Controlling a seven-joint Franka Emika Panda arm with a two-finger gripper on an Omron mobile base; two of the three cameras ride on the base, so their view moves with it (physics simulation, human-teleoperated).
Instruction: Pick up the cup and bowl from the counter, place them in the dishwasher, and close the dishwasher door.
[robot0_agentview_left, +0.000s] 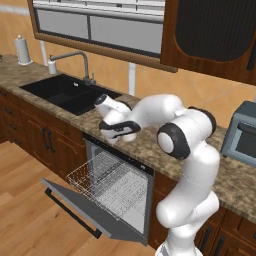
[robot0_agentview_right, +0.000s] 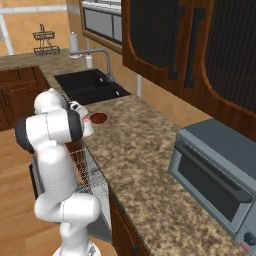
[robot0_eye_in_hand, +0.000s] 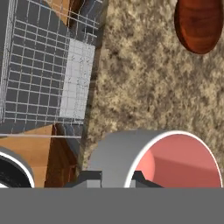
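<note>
Brown speckled counter (robot0_agentview_right: 150, 165) runs along the kitchen, and below its front edge the dishwasher (robot0_agentview_left: 127, 192) stands with its door (robot0_agentview_left: 75, 207) dropped down and the white rack (robot0_agentview_left: 102, 182) slid out. At that edge the gripper (robot0_eye_in_hand: 114, 178) has its jaws pinching the wall of the white cup (robot0_eye_in_hand: 153, 159), one finger inside the pink part and one outside, while the bowl (robot0_agentview_right: 98, 118) sits on the counter just beyond. Nothing is in the rack yet, so I think the cup has to be lifted and put in, then the bowl, then the door shut.
</note>
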